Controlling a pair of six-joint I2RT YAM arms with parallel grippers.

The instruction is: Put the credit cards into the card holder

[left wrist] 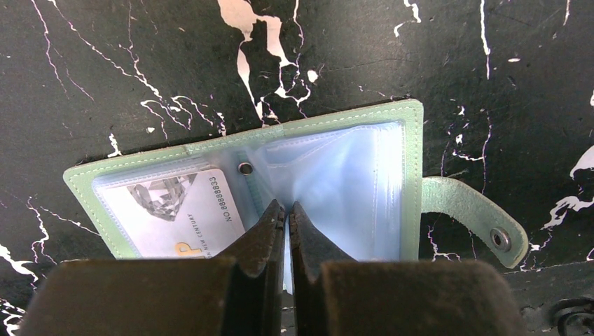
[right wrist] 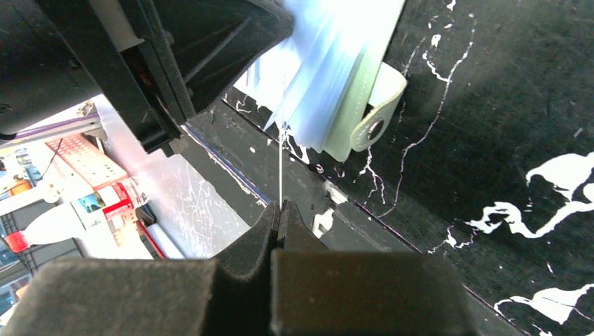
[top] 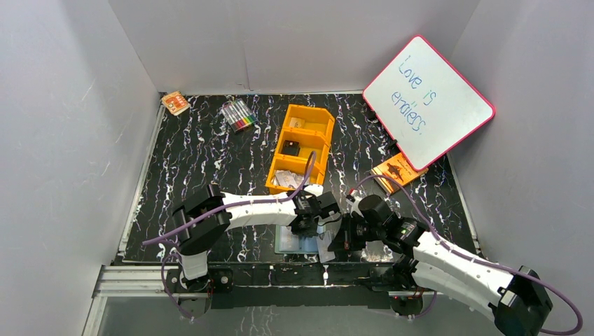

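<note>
The card holder (left wrist: 413,175) lies open on the black marbled table, its sage-green rim around pale blue clear pockets, with the snap strap (left wrist: 476,217) off to the right. One credit card (left wrist: 182,210) sits in its left pocket. My left gripper (left wrist: 287,208) is shut on a clear pocket leaf at the holder's middle. Seen from the right wrist, the card holder (right wrist: 343,105) fans up under the left gripper. My right gripper (right wrist: 279,205) is shut on another credit card (right wrist: 281,168), seen edge-on, whose far end touches the pocket leaves. From above, both grippers meet over the card holder (top: 294,241).
An orange three-compartment tray (top: 305,143) stands just behind the grippers, with pale flat items in its near compartment. A pink-framed whiteboard (top: 427,101) leans at the back right, with an orange packet (top: 398,171) below it. Markers (top: 238,114) and a small box (top: 175,103) lie at the back left.
</note>
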